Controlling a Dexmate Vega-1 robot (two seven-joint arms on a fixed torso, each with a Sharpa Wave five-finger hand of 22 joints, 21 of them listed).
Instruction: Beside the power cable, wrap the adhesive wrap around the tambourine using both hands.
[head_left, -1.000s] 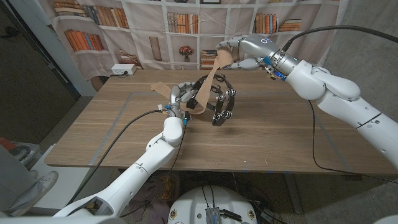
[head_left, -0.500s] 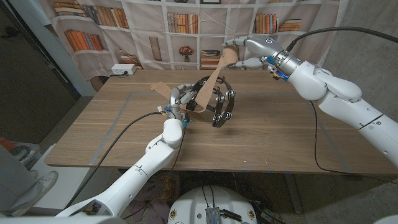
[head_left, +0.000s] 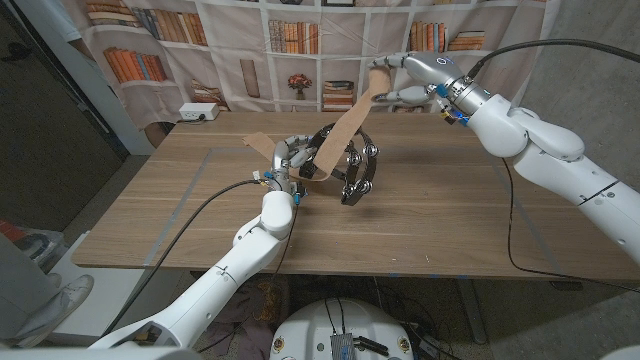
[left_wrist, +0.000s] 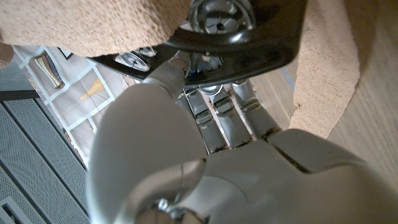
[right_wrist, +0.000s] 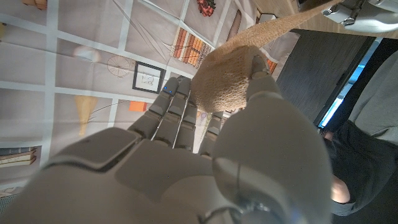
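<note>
A black tambourine with silver jingles stands on edge at the middle of the wooden table. My left hand grips its left rim; in the left wrist view its fingers curl under the black rim. Raised over the table's far edge, my right hand holds the tan roll of adhesive wrap. A taut strip runs from the roll down to the tambourine. In the right wrist view the roll sits between thumb and fingers. A loose tail of wrap sticks out above the table behind my left hand.
A white power strip sits at the table's back left corner. A curtain printed with bookshelves hangs behind the table. A person's leg and shoe show at the lower left, and a seated person appears in the right wrist view.
My right hand has carried the roll to the right, drawing the strip longer and tighter. The left hand and tambourine have stayed put.
</note>
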